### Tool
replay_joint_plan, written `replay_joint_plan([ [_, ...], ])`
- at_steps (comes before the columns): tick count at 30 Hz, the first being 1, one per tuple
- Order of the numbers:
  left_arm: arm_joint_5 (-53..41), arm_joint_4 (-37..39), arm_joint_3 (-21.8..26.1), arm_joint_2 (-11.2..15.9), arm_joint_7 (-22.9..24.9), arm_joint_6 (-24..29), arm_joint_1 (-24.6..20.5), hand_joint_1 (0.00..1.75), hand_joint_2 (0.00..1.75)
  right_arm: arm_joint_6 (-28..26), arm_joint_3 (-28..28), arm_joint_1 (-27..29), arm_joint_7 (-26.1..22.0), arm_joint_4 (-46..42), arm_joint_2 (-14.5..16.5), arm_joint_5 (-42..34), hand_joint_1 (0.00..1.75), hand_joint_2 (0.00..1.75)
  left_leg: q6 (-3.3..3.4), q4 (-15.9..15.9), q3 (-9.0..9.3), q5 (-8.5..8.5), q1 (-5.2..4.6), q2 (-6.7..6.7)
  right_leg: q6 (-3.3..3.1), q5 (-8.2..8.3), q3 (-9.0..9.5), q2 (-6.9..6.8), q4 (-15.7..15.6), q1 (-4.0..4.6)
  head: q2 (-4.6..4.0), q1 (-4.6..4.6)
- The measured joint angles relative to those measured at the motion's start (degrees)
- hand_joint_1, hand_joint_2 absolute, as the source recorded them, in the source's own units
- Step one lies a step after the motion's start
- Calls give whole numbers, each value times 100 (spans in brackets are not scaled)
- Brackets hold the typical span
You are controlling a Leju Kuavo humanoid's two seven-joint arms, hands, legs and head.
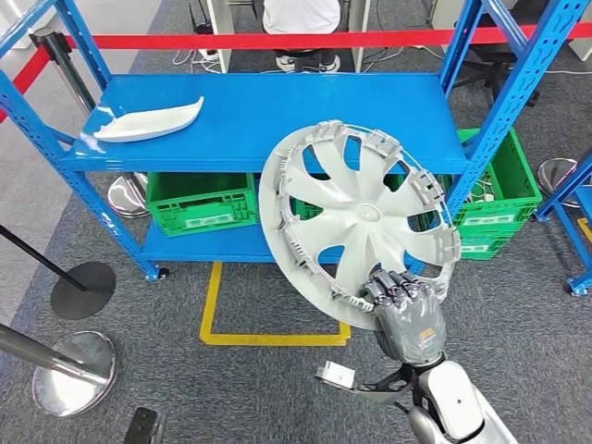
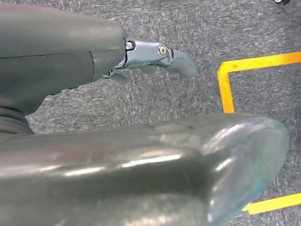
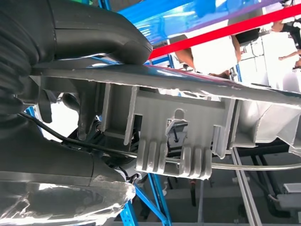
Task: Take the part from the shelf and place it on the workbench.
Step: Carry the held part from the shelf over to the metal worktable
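Note:
A large silver wheel cover (image 1: 360, 217) with curved spokes hangs tilted in front of the blue shelf (image 1: 279, 120), its inner side toward me. My right hand (image 1: 408, 310) grips its lower rim, fingers curled over the edge. The right wrist view shows the cover's rim and clips (image 3: 170, 127) close up, with my right hand (image 3: 71, 70) clamped on it. A white curved trim part (image 1: 150, 121) lies on the shelf's top board at the left. My left hand (image 2: 106, 117) hangs over grey carpet, its fingers (image 2: 160, 54) held out straight with nothing in them.
Green crates (image 1: 199, 199) (image 1: 496, 190) sit on the shelf's lower level. A yellow floor marking (image 1: 272, 335) lies before the shelf. Stanchion bases (image 1: 83, 289) (image 1: 73, 372) stand at the left, with a red barrier tape (image 1: 279, 41) behind the shelf. A person (image 1: 302, 18) sits beyond it.

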Motion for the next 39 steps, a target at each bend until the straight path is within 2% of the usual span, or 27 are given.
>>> replay_joint_plan([
  [2,-11,0,0,1,3,-7,-30,0,0,-1,78,-66,95,15,-45,-1,175,175,61,-515,293,-59,-15,-13,69,110,-89,-4,18,9,0,2],
  [4,-14,0,1,1,7,-16,-27,0,0,-1,159,-121,170,45,-86,-1,175,175,158,-560,238,-18,-27,-11,142,208,-132,-5,2,-4,0,4],
  [5,-14,0,2,2,8,-20,-22,0,0,-1,206,-146,220,66,-112,-1,175,175,209,-557,190,29,-27,-3,175,159,-171,-5,35,-12,0,4],
  [7,-14,0,5,15,10,-25,-24,0,0,0,338,-220,398,119,-170,0,175,175,306,-562,64,160,-17,15,224,-264,-325,-3,422,-19,0,18],
  [9,-16,0,9,33,11,-38,-40,0,0,1,512,-344,642,189,-224,0,175,175,348,-557,-108,308,-31,19,253,-852,-532,-3,1220,-17,0,30],
  [10,-18,0,10,38,13,-50,-44,0,0,1,612,-417,786,232,-250,0,175,175,353,-555,-204,386,-40,19,260,-1007,-583,-2,1582,-15,0,30],
  [11,-20,0,10,43,15,-65,-46,0,0,1,724,-499,942,279,-278,0,175,175,352,-551,-306,466,-47,19,258,-1018,-553,-2,1782,-12,0,30],
  [12,-22,0,11,47,18,-79,-47,0,0,1,845,-586,1106,328,-306,0,175,175,346,-547,-408,545,-52,19,247,-915,-426,-2,1788,-8,0,30],
  [14,-22,0,16,56,21,-99,-56,0,0,1,1106,-768,1432,425,-355,-1,175,175,318,-535,-597,704,-55,14,198,-661,124,0,1236,3,0,31],
  [16,-21,0,32,73,31,-107,-67,0,0,2,1360,-966,1716,511,-386,-6,175,175,263,-532,-722,858,-65,10,147,-744,768,2,371,31,0,23],
  [17,-20,0,42,84,37,-110,-72,0,0,2,1490,-1064,1829,552,-398,-8,175,175,230,-543,-751,938,-61,12,127,-826,925,7,89,48,0,30],
  [18,-19,0,49,93,44,-113,-72,0,0,2,1611,-1150,1907,591,-411,-9,175,175,195,-569,-773,1018,-57,15,105,-860,966,12,-51,68,0,38],
  [20,-15,2,60,123,51,-115,-59,0,0,2,1804,-1252,1967,653,-434,-6,175,175,124,-597,-812,1082,-40,14,22,-746,826,9,-51,67,0,59],
  [21,-14,4,65,132,54,-115,-46,0,0,2,1870,-1281,1972,677,-440,-4,175,175,88,-514,-855,936,-36,11,-32,-670,769,2,-47,58,0,51],
  [22,-13,5,73,141,55,-116,-35,0,0,3,1928,-1305,1974,700,-443,-4,175,175,54,-315,-920,669,-33,9,-77,-583,698,-5,-52,44,0,30],
  [24,-13,7,89,142,56,-116,-38,0,0,3,2023,-1337,1975,745,-448,-5,175,175,-2,440,-1088,-31,-20,10,-120,-404,512,-10,-45,38,0,-5],
  [25,-13,7,97,145,56,-117,-45,0,0,3,2060,-1346,1982,769,-451,-5,175,175,-22,845,-1146,-236,-15,11,-118,-314,398,-13,-41,38,0,-16],
  [26,-12,7,103,150,56,-117,-51,0,0,3,2091,-1355,2005,791,-454,-5,175,175,-37,1147,-1146,-286,-9,11,-111,-226,284,-17,-36,36,0,-15],
  [27,-11,7,108,156,57,-117,-52,0,0,3,2126,-1371,2048,816,-455,-5,175,175,-47,1272,-1069,-195,-2,11,-100,-143,173,-20,-29,32,0,-15],
  [29,-5,7,122,168,64,-123,-63,0,0,3,2237,-1439,2196,877,-457,-7,175,175,-59,952,-638,84,15,10,-63,14,-39,-18,0,18,0,-15],
  [30,0,6,130,173,68,-131,-78,0,0,3,2307,-1491,2293,909,-458,-7,175,175,-61,540,-282,93,22,9,-35,80,-128,-14,24,20,0,-19],
  [32,8,6,141,189,79,-163,-126,0,0,3,2470,-1630,2520,983,-458,-8,175,175,-5,-256,277,-95,20,3,30,218,-250,-13,59,27,0,-16],
  [33,7,6,144,202,89,-186,-149,0,0,2,2567,-1713,2639,1032,-457,-8,175,175,42,-467,393,-170,7,1,63,291,-284,-16,51,25,0,-17],
  [35,-1,7,147,226,119,-226,-169,0,0,2,2774,-1862,2861,1149,-452,-7,175,175,153,-510,315,-107,-6,11,131,393,-331,-14,18,6,0,-19],
  [36,-10,8,148,238,139,-240,-174,0,0,3,2880,-1914,2972,1209,-451,-7,175,175,207,-507,257,-44,-6,18,162,302,-381,-13,70,-2,0,-18],
  [37,-23,8,148,252,157,-250,-178,0,0,3,2980,-1955,3086,1261,-450,-7,175,175,253,-512,186,32,0,25,186,87,-449,-11,241,-5,0,-9],
  [39,-55,9,150,278,180,-266,-190,0,0,3,3165,-2025,3322,1346,-451,-8,175,175,305,-509,16,188,-4,25,216,-542,-629,-11,936,-8,0,14],
])
